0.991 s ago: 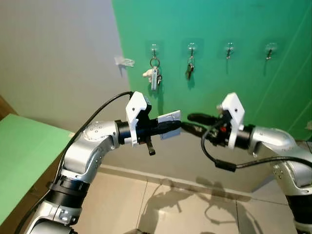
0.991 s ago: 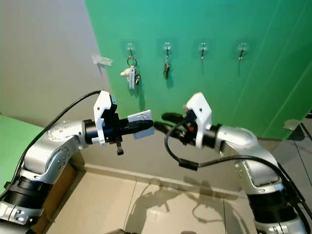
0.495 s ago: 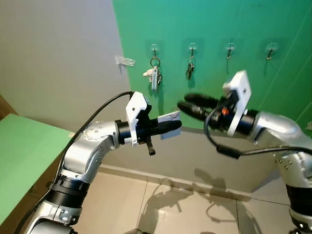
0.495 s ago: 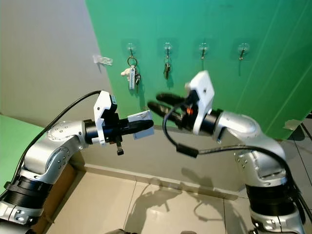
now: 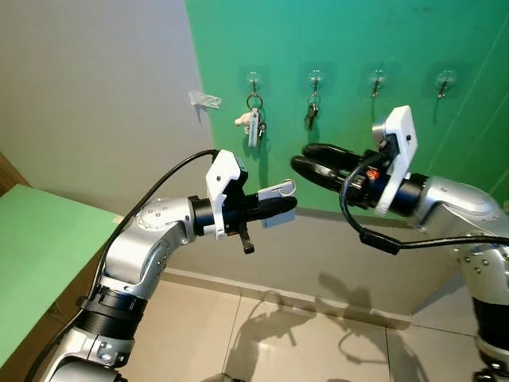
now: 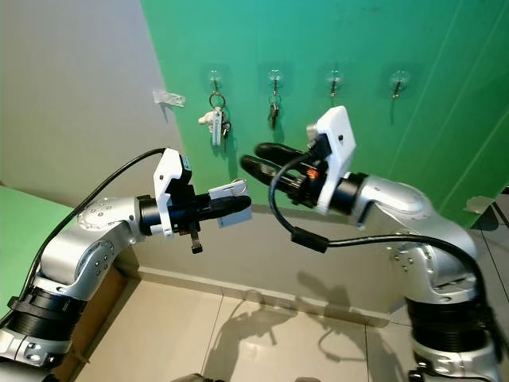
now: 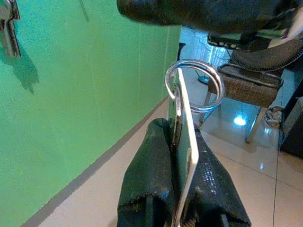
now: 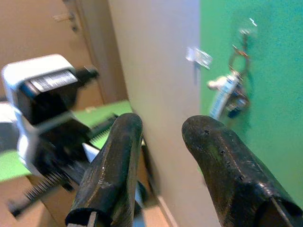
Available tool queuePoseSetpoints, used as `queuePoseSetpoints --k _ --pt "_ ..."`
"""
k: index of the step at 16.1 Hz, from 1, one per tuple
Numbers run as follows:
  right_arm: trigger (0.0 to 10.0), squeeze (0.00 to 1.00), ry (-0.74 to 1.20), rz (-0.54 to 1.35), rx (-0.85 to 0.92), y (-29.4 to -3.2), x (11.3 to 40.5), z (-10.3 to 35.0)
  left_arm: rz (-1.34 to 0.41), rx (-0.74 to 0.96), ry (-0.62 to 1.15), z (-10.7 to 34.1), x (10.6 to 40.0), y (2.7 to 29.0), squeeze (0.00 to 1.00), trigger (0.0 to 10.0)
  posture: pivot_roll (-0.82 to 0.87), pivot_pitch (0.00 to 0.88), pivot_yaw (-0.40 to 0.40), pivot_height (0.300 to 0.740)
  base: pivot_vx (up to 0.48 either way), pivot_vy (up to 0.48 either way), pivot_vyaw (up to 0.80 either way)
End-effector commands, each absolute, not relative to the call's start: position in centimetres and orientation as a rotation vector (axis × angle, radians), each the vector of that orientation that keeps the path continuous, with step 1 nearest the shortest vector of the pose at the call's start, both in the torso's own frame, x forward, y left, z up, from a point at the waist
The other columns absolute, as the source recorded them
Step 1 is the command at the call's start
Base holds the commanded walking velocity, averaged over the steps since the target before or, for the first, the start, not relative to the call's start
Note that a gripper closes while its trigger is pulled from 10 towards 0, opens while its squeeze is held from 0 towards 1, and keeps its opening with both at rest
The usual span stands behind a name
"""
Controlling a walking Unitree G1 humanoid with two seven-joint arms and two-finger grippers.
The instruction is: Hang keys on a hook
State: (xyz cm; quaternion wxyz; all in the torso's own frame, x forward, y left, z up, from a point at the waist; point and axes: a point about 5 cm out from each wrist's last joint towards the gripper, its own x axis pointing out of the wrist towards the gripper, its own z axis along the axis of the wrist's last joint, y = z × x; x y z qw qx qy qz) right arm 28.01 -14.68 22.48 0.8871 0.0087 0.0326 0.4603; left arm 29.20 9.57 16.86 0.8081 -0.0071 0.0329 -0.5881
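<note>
My left gripper is shut on a white key tag held out in front of the green wall; the tag's metal ring stands free above the fingertips. My right gripper is open, a little above and to the right of the tag, not touching it. Several clear hooks line the wall. The first hook carries a bunch of keys, and the second hook holds a dark key. The third hook and fourth hook are bare.
A small piece of clear tape is stuck at the left edge of the green panel, by the grey wall. A green-topped surface lies at my lower left. Beige floor tiles run below the arms. A wicker chair stands further off.
My right gripper lifted away from the left gripper's tip, rising up toward the wall, its fingers spread. The ring now stands up above the tag. The left arm held still.
</note>
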Motion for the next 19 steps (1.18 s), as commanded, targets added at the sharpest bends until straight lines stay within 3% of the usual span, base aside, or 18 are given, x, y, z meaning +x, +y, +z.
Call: queuePoseSetpoints --k 1,13,19 --pt "10.0 0.0 0.103 0.938 -0.018 -14.8 28.1 21.5 -1.261 0.014 0.071 16.9 29.3 9.5 0.0 0.0 -0.25 0.002 0.11 0.74 0.0 0.0 0.0" --pt "10.0 0.0 0.148 0.975 -0.07 -14.4 27.4 20.4 -1.258 0.019 0.072 16.9 29.3 9.5 0.0 0.0 -0.25 0.0 0.109 0.74 0.0 0.0 0.0" --pt "10.0 0.0 0.039 1.004 0.017 -13.6 27.5 23.6 -1.259 0.029 0.074 16.8 29.4 9.5 0.0 0.0 -0.25 0.0 0.108 0.74 0.0 0.0 0.0"
